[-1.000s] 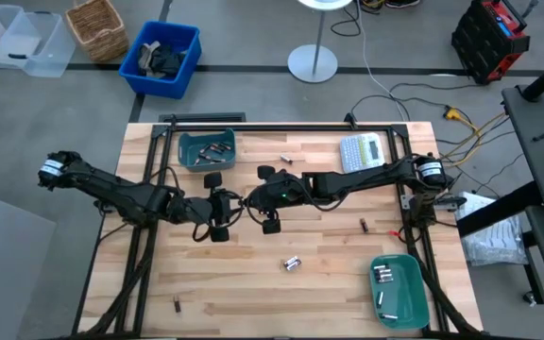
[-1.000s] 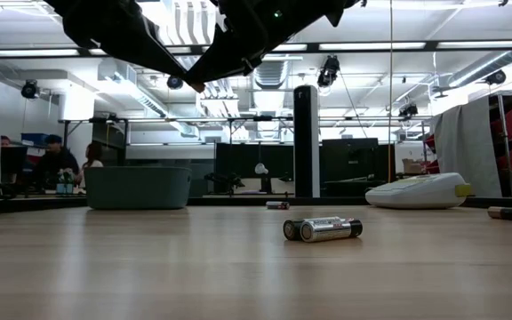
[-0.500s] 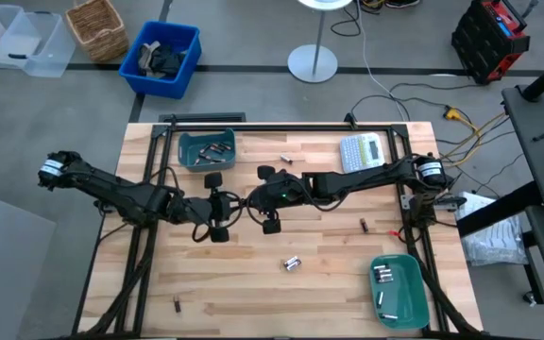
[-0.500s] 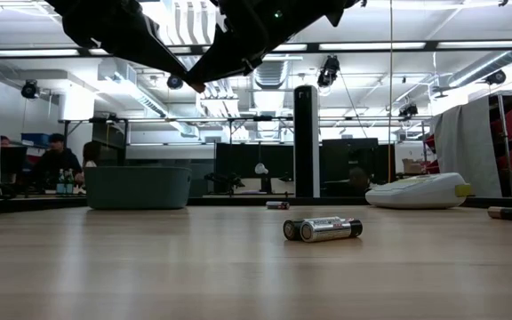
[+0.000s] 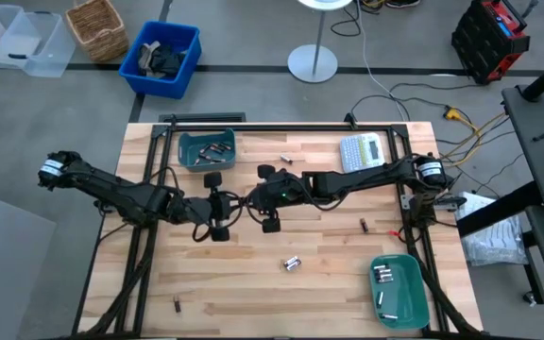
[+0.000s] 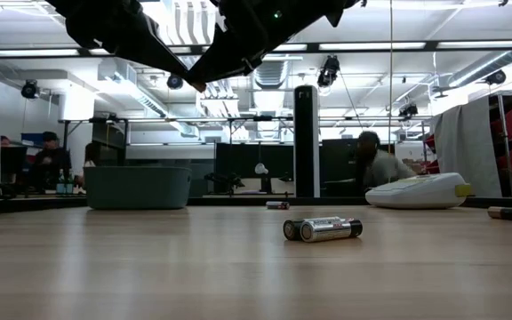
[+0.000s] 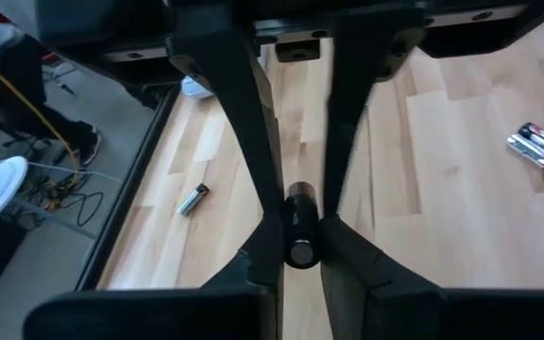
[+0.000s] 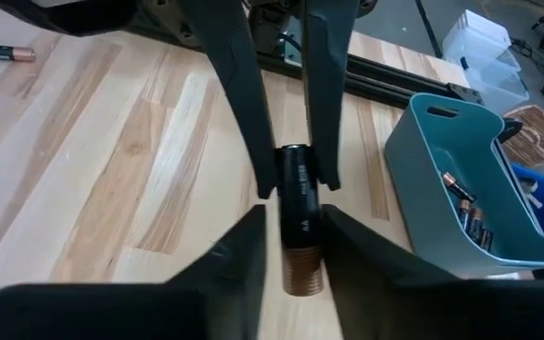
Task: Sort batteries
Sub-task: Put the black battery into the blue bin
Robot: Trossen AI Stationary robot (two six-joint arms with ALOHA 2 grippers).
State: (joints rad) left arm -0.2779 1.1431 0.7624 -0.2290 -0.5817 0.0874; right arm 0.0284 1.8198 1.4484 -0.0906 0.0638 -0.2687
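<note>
A small dark cylindrical battery with a coppery end (image 8: 299, 227) hangs above the table's middle, pinched between both grippers' fingertips. Two silvery cells (image 5: 292, 263) lie side by side on the wood nearer the front edge.

Both arms reach inward over the table's middle, raised above the surface. The left gripper (image 5: 237, 210) points toward three o'clock and the right gripper (image 5: 246, 201) toward nine o'clock, tip to tip. Left fingers (image 7: 270, 229) are clamped on one end of a dark battery (image 7: 301, 227). The right gripper's fingers (image 8: 253, 231) flank its coppery end; contact is unclear.
</note>
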